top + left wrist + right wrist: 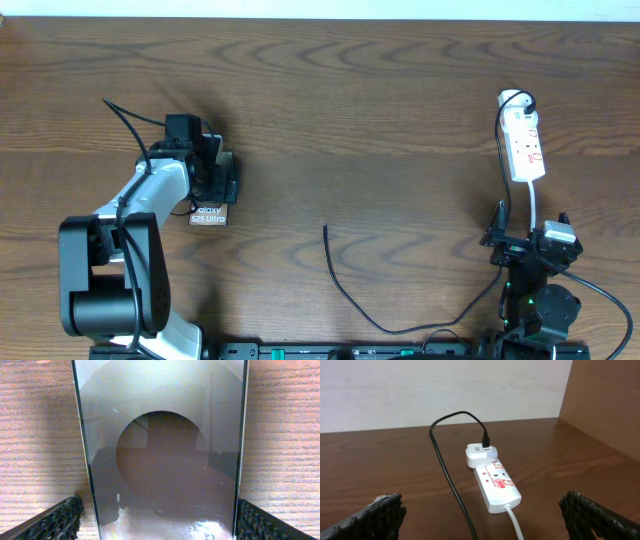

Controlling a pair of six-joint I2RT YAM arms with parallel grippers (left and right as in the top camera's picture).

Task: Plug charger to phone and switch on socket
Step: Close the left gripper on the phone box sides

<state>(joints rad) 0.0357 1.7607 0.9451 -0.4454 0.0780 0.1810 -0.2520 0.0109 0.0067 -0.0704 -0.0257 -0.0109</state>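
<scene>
The phone (208, 213) lies flat on the wood table at the left, its "Galaxy" lettering showing below my left gripper (214, 180). In the left wrist view the phone (160, 435) fills the frame, and my left gripper (160, 517) straddles its near end, open, with a thin gap at the left finger (57, 520). The charger (334, 275) is a thin black cable whose free tip (325, 229) lies mid-table, apart from the phone. It runs right to a white adapter (477, 455) in the socket (525, 145). My right gripper (528, 235) is open just before the socket (496, 484).
The socket's white cord (516, 522) and the charger cable (447, 475) run over the table between my right fingers (382, 515). A wooden side wall (605, 410) rises at the right, and a pale back wall (445, 390) stands behind the table.
</scene>
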